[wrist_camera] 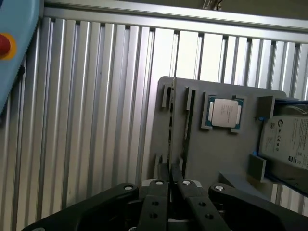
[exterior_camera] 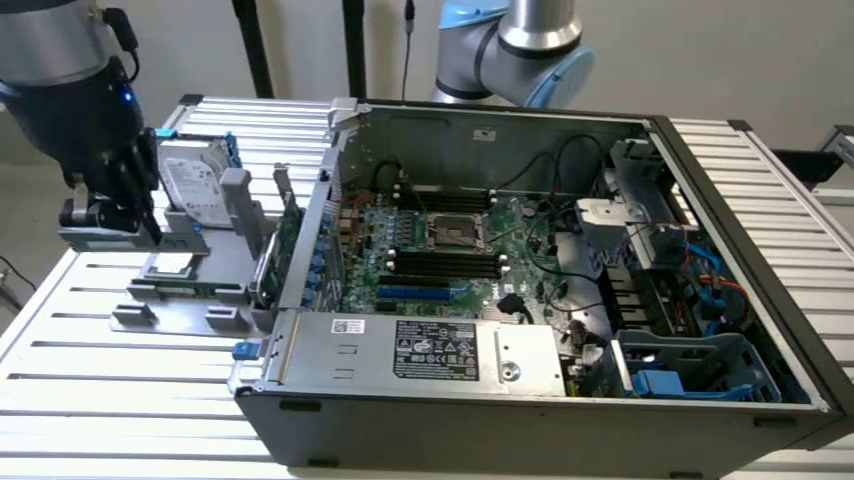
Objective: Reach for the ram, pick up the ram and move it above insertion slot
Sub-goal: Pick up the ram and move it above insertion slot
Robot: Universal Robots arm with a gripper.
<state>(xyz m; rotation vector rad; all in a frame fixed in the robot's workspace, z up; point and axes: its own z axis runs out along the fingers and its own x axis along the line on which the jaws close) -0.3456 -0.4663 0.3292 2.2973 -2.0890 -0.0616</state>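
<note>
The ram (wrist_camera: 170,127) shows edge-on as a thin dark-green strip held up above the grey holder plate (wrist_camera: 211,159). My gripper (wrist_camera: 170,174) is over its near end. The two black fingers (wrist_camera: 162,172) are pressed close together on the strip's edge, so it is shut on the ram. In the exterior view the gripper (exterior_camera: 130,218) hangs at the holder (exterior_camera: 180,300) on the exterior view's left, and the ram shows as a strip below its fingers. The memory slots (exterior_camera: 447,262) lie on the motherboard inside the open computer case (exterior_camera: 534,400), well off to the exterior view's right.
On the holder are a processor chip (wrist_camera: 224,112), a hard drive (wrist_camera: 286,139) and a tall dark card with a bracket (exterior_camera: 278,235). The case's near wall and power supply (exterior_camera: 414,350) rise between holder and motherboard. A second arm (exterior_camera: 521,50) stands behind the case.
</note>
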